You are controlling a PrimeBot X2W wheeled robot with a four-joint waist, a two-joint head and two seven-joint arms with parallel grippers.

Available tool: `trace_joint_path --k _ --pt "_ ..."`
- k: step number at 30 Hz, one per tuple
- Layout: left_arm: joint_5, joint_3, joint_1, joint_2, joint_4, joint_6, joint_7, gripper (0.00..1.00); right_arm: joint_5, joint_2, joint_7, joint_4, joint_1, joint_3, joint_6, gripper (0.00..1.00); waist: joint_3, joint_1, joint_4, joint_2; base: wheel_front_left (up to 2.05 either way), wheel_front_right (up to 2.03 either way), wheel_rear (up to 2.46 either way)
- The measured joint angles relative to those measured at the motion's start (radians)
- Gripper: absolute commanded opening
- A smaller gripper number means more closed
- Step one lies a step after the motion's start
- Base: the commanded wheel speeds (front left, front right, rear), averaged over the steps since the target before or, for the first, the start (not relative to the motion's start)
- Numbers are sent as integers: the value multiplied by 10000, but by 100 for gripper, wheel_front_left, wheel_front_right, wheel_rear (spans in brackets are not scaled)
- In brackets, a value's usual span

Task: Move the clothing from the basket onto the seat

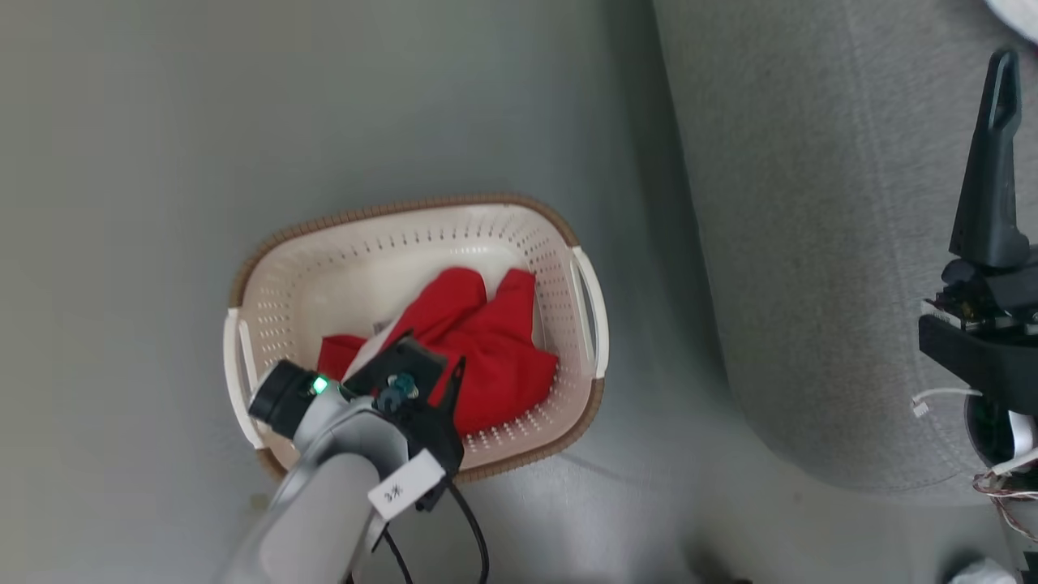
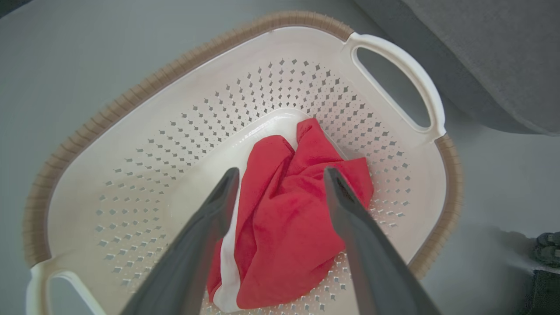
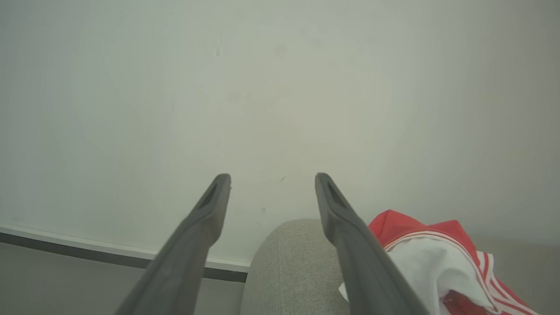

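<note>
my left fingers (image 2: 218, 205) hang spread apart over the basket (image 2: 131, 98), one tip on each side of the red garment (image 2: 284, 227), with nothing between them yet. the garment lies crumpled on the basket's bottom, towards its right and near side, with a white strip showing along one edge. the basket stands on the floor (image 1: 122, 162), just left of the seat (image 1: 811, 203).

the step in hand, as i judge it, is the drop and the pinch. i should go straight down and stay wide until both tips sink past the top fold. then i close on the thick bunched ridge in the middle, not on the thin white edge, which would likely slip out. i must keep clear of the perforated sides, or a tip could catch in a hole and drag the light basket along.

once i have it, i lift high enough for the hanging cloth to clear the brown rim before swinging right.

my right fingers (image 3: 210, 205) are also spread and hold nothing. they hover above the seat, where a jersey (image 3: 437, 262) already lies, so i should set this piece beside it.
</note>
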Motion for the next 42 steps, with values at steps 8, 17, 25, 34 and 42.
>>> trace_joint_path --k 8,17,25,34,42 --pt "69 -15 -1010 -40 685 -79 161 100 -61 69 -6 -368 -457 -54 -2 100 1208 -1 -85 0 0 0 0" --pt "188 -132 -1744 -88 1582 -88 107 100 -144 267 -8 -420 -1233 27 -2 100 2514 -1 -168 0 0 0 0" --pt "261 -174 -2188 -90 2274 -86 58 100 -435 364 -8 -713 -1596 360 -2 100 3086 -2 -271 -1 0 0 0" --pt "512 -157 -2876 -100 2721 207 -36 100 -755 435 -10 -1072 -1693 644 0 100 3395 -2 -424 -1 0 0 0" --pt "642 -207 -3307 -107 3231 433 -121 47 -842 458 -10 -1158 -1848 725 0 100 3603 -2 -537 -3 0 0 0"
